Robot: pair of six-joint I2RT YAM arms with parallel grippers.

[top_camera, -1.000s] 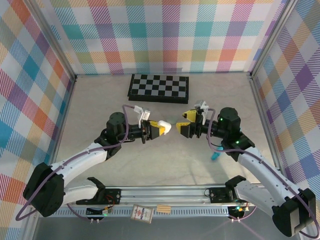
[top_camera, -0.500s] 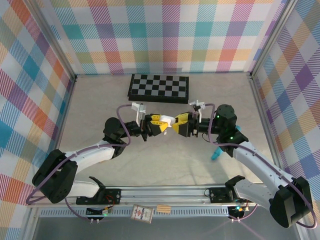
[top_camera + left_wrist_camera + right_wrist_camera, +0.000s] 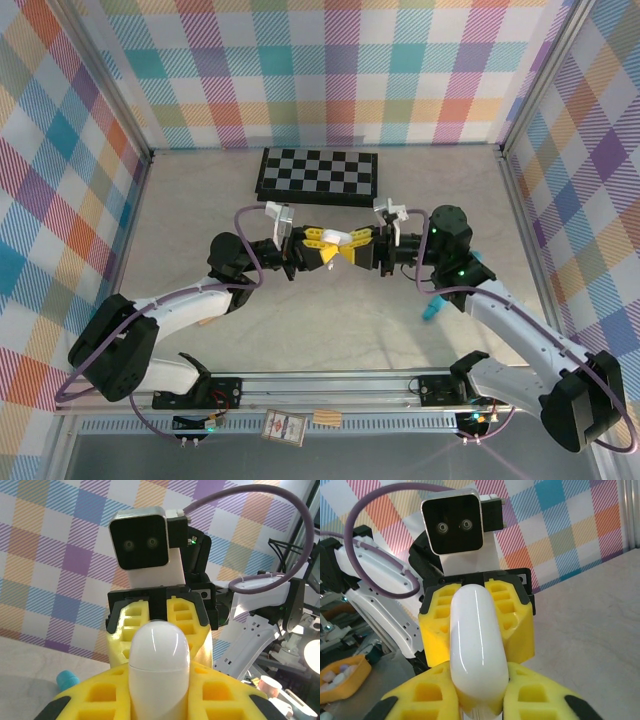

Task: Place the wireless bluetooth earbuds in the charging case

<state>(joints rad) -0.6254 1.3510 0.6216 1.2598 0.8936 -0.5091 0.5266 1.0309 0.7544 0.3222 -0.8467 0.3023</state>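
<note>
Pincer meets pincer at the centre of the overhead frame, above the tabletop (image 3: 200,200). The left pincer (image 3: 330,250) and the right pincer (image 3: 360,250) are nose to nose, with the white charging case (image 3: 159,660) caught between them. In each wrist view the camera's own yellow fingers clamp the near end of the case, and the other arm's fingers flank the far end, so both look closed on it. A fine seam crosses the case and the lid looks shut, so whether any buds sit inside cannot be told.

I judge this to be the opening or handover step. Next, one pincer should hold the base steady while the other works the lid apart at the seam, gently, as the glossy shell may slip. A teal object (image 3: 430,308) lies at lower right and a chessboard (image 3: 318,175) at the top.
</note>
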